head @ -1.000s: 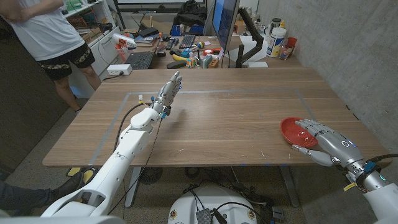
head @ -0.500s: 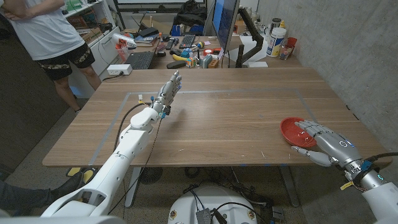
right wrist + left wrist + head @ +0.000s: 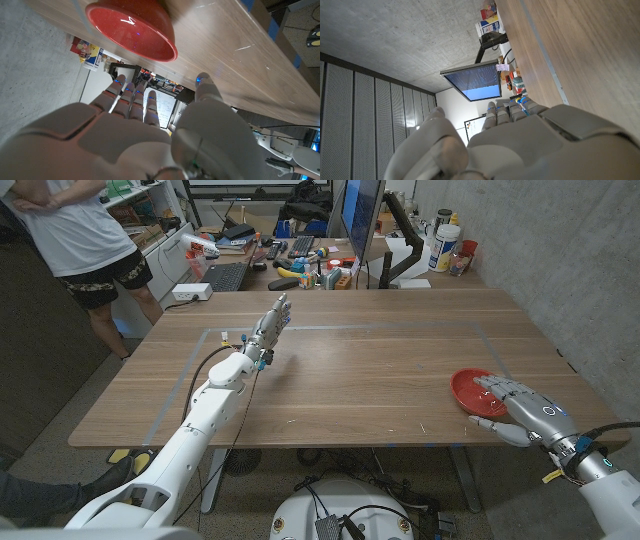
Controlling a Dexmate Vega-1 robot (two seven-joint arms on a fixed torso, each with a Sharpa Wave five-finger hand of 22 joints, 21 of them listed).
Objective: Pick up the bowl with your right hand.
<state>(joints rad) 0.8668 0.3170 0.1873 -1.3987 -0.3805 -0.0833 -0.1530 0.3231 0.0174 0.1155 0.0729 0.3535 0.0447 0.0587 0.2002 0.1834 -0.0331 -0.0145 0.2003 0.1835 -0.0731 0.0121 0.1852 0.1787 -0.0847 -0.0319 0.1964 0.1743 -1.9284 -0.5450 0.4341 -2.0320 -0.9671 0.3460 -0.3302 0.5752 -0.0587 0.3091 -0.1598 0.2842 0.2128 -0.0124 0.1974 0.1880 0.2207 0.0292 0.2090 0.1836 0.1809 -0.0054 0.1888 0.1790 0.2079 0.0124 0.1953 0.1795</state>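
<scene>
Bowl at the table's right near corner, my hands wide apart.

The bowl (image 3: 473,391) sits on the table (image 3: 360,370) close to its right edge and near its front. My right hand (image 3: 515,408) is just right of it, fingers over its right rim. My left hand (image 3: 270,330) is well apart, left of the table's middle and toward the back. Behind the table stands a monitor (image 3: 361,218); a person (image 3: 80,240) stands off its back-left corner.

Bare wooden table (image 3: 380,380) surrounds the shallow red bowl (image 3: 468,389); only the robot's right hand (image 3: 512,408) crowds its right rim.
</scene>
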